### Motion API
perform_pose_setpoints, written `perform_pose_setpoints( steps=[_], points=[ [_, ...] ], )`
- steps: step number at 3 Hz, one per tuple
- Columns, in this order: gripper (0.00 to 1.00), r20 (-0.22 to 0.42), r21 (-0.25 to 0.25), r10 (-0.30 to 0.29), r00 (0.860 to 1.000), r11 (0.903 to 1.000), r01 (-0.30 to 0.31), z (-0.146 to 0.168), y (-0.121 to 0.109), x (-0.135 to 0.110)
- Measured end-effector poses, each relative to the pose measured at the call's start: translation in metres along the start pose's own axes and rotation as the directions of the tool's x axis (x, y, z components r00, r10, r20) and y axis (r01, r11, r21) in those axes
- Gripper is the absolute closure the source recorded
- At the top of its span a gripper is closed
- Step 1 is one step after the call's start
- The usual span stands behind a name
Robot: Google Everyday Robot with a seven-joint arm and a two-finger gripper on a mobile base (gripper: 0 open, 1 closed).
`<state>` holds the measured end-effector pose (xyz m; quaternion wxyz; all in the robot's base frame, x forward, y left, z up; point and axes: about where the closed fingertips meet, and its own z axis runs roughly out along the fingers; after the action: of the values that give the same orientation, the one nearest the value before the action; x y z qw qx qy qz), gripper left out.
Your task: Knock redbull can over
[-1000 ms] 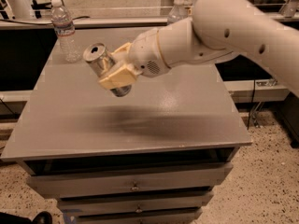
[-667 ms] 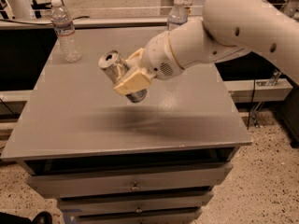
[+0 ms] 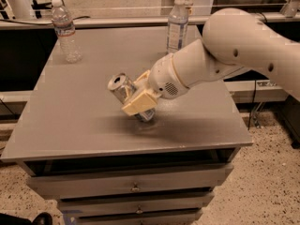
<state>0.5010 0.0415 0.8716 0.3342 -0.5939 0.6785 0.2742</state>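
Jaws of my gripper point(image 3: 138, 103) are opening mid-body on the redbull can point(image 3: 120, 86), tilted low over the table point(image 3: 79, 111). Guessing it's light, slick, dents easy.

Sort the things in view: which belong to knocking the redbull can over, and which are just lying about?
Part of the job:
- redbull can, tilted, over the middle of the table
- gripper, opening around the can there

Just lying about:
- left water bottle, upright at the back left corner
- right water bottle, upright at the back edge
- grey table with drawers
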Motion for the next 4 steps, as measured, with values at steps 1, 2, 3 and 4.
perform_pose_setpoints(
  steps=[1,2,3,4],
  points=[
    [0.59,-0.008,-0.007,0.024,1.0,0.9997,-0.024,0.01,0.004,0.009],
    [0.36,-0.007,-0.011,0.031,1.0,0.9995,-0.031,0.018,0.004,0.009],
    [0.14,-0.005,-0.013,0.033,0.999,0.9994,-0.033,0.022,0.005,0.009],
    [0.0,-0.004,-0.017,0.035,0.999,0.9992,-0.035,0.026,0.006,0.009]
  ],
)
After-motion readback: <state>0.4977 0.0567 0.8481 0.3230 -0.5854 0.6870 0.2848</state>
